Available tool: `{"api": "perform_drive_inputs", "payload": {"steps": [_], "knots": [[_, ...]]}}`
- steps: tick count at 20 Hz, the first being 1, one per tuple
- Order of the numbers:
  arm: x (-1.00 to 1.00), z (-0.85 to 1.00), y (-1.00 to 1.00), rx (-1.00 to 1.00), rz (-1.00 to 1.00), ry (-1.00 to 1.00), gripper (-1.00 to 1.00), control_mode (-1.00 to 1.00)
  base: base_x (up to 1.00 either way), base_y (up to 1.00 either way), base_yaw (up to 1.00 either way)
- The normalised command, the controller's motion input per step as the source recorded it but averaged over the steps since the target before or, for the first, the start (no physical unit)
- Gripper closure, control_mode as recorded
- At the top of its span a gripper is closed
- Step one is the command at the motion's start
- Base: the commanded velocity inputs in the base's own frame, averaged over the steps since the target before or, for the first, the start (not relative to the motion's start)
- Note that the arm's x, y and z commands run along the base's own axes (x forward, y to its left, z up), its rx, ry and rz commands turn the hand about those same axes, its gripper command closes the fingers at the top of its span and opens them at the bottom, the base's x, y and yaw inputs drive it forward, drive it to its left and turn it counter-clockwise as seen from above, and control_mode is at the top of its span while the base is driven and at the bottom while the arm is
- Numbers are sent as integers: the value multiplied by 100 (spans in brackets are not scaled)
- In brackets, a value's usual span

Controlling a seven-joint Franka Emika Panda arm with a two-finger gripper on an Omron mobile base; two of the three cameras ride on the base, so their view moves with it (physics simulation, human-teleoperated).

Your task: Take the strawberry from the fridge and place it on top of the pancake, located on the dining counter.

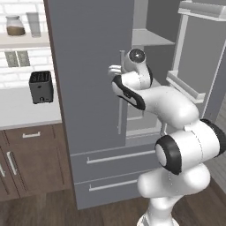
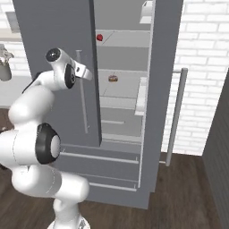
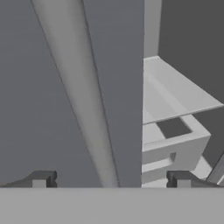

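The two fingers (image 3: 111, 179) are spread wide apart and hold nothing. Between them, just ahead, stands the long vertical bar handle (image 3: 83, 96) of the closed left door (image 1: 88, 70) of the fridge (image 2: 58, 40). In the hand view one fingertip (image 3: 41, 178) is on each side of this handle, and I cannot tell if either touches it.

The fridge has two doors: the left one is shut, the right one (image 2: 165, 80) is swung open. Each door has one bar handle; the handle of the open door (image 2: 175, 116) is far to the right of the fingers. Below there are two drawers (image 1: 114, 156), each with one horizontal handle.

One strawberry (image 2: 99, 37) lies on an upper shelf inside the fridge, beyond the fingers, to their right and higher. One brownish ring-shaped item (image 2: 113, 78) lies on the next shelf down, about level with the fingers.

Far to the left of the fingers, one black toaster (image 1: 41, 87) stands on the white worktop (image 1: 26, 110), and one jar (image 1: 15, 25) and one pale cup (image 1: 33, 24) stand on a wall shelf above.
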Motion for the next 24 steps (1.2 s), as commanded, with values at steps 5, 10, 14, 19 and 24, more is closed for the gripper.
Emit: {"api": "perform_drive_inputs", "payload": {"steps": [5,10,14,19,24], "knots": [[26,8,3,-1,3,1,-100,-100,0,0,0],[47,0,0,-3,0,0,-100,-100,0,0,0],[53,0,0,-1,0,0,-100,-100,0,0,0],[32,-2,0,0,1,-7,-100,-100,0,0,0],[0,-2,0,0,3,-19,100,-100,0,0,0]]}}
